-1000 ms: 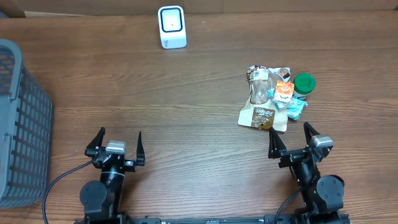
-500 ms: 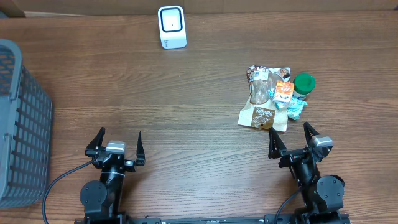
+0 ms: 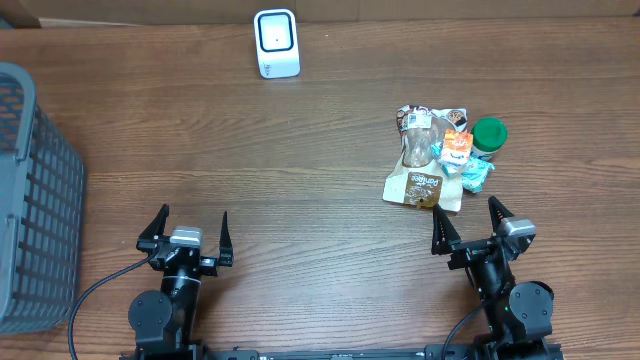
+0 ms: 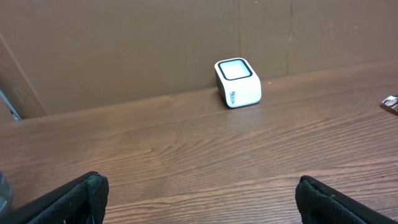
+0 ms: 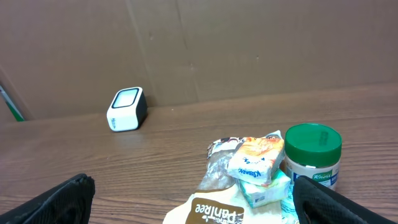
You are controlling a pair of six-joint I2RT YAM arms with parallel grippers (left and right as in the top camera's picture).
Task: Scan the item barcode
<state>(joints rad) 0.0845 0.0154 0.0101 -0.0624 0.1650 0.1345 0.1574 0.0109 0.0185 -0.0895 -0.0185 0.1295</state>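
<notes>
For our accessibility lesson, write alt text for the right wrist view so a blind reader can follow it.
A small pile of snack packets and a green-lidded jar sits on a wooden table just ahead, with a white scanner farther back left near a brown wall. The open right gripper frames the bottom corners.

Nothing has changed: the left pincer [image 3: 193, 228], right pincer [image 3: 465, 225] and pile of items [image 3: 425, 185] show no shift over 1 second.
</notes>
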